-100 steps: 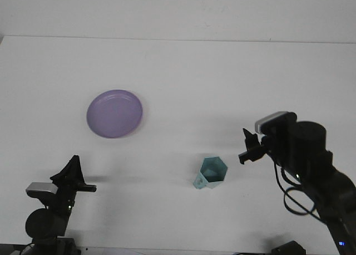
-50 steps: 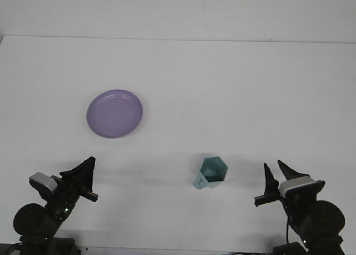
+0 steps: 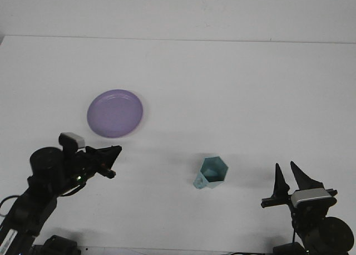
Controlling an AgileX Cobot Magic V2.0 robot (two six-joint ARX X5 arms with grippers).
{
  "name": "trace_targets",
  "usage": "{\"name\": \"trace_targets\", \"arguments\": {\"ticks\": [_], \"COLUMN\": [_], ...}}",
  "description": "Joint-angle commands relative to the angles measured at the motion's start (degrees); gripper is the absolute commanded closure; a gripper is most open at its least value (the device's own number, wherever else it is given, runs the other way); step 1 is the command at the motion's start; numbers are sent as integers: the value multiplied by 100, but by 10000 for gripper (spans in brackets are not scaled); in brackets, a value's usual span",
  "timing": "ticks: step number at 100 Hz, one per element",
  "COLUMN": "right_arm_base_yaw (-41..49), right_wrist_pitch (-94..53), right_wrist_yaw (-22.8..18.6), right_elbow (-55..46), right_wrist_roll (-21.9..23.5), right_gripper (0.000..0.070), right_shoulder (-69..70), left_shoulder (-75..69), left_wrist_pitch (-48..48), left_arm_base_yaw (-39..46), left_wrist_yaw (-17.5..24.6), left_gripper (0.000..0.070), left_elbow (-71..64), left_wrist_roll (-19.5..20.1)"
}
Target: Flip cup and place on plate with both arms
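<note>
A teal cup (image 3: 213, 171) with a hexagonal rim stands on the white table (image 3: 222, 88) right of centre. Its opening shows toward the camera, and a small handle sticks out at its lower left. A round purple plate (image 3: 114, 113) lies flat to the upper left of it, with nothing on it. My left gripper (image 3: 115, 161) is nearly closed just below the plate, its fingers pointing right toward the cup, well apart from it. My right gripper (image 3: 284, 166) is open at the bottom right, fingers pointing up and holding nothing, a hand's width right of the cup.
The table's far edge meets a pale wall (image 3: 178, 10) at the top. Both arm bases sit at the bottom corners.
My left gripper has lifted and swung right, up to just below the plate. My right arm has dropped from beside the cup to the bottom right corner. Cup and plate have not moved.
</note>
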Motion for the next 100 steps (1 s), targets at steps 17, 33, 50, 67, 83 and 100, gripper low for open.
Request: {"name": "trace_targets", "arguments": {"ticks": [17,33,50,67,83,100], "right_arm_base_yaw": [9,9,9,9,9,9], "right_wrist_pitch": [46,48,52,55,59,68], "right_wrist_yaw": [17,17,15,15,13,13], "right_elbow": [42,42,42,42,42,42], "right_wrist_roll": [72,72,72,72,72,72], "right_gripper": [449,449,449,449,449,449], "right_shoulder": [9,9,9,9,9,9], "left_shoulder": [1622,2669,3709,4592,5296,5847], "left_wrist_pitch": [-605,-1270,-2085,-2717,-2957,-2959], "left_arm_base_yaw": [-929,-1486,-2046,-2546,-2905,-3163], "left_wrist_yaw": [42,39,-122,-590,-743,-743], "left_gripper": [437,263,266,269,277,276], "left_elbow": [1130,2076,3217,4199,4739,4988], "left_wrist_roll": [326,372,522,643,643,610]}}
